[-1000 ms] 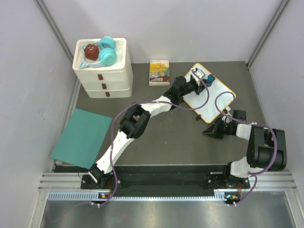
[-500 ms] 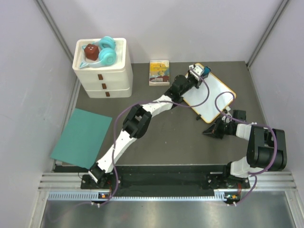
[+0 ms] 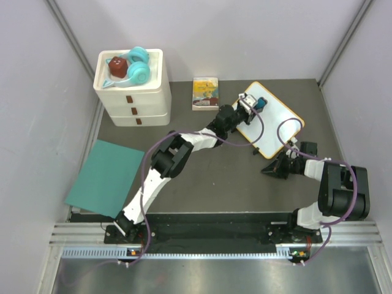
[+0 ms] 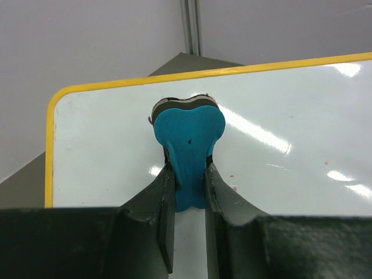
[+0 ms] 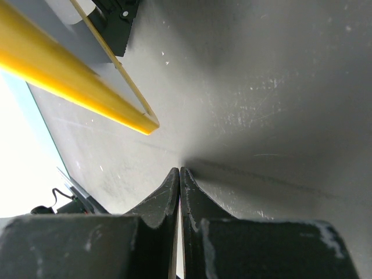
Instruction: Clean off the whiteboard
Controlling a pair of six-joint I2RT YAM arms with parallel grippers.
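While the flat yellow-framed white whiteboard (image 3: 275, 110) lies near the grey desk's (image 3: 233, 177) far right corner, the left end effector (image 4: 189, 174) grips a blue heart-shaped eraser (image 4: 189, 131) against it; the right end effector (image 5: 179, 177) is clenched, empty.

Left end effector (image 4: 189, 177) pinches a blue eraser (image 4: 189, 131) (pressed against the whiteboard (image 4: 290, 151)).

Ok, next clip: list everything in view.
whiteboard: 1, white with yellow frame, far right of table
eraser: 1, blue, on whiteboard
drawers: 1, white, far left
headphones: 1, teal, on drawers
red object: 1, dark red, on drawers
book: 1, yellow, far middle
sheet: 1, teal, left edge
table: 1, grey, under everything
left gripper: 1, black, shut on eraser
right gripper: 1, black, shut, empty, beside whiteboard
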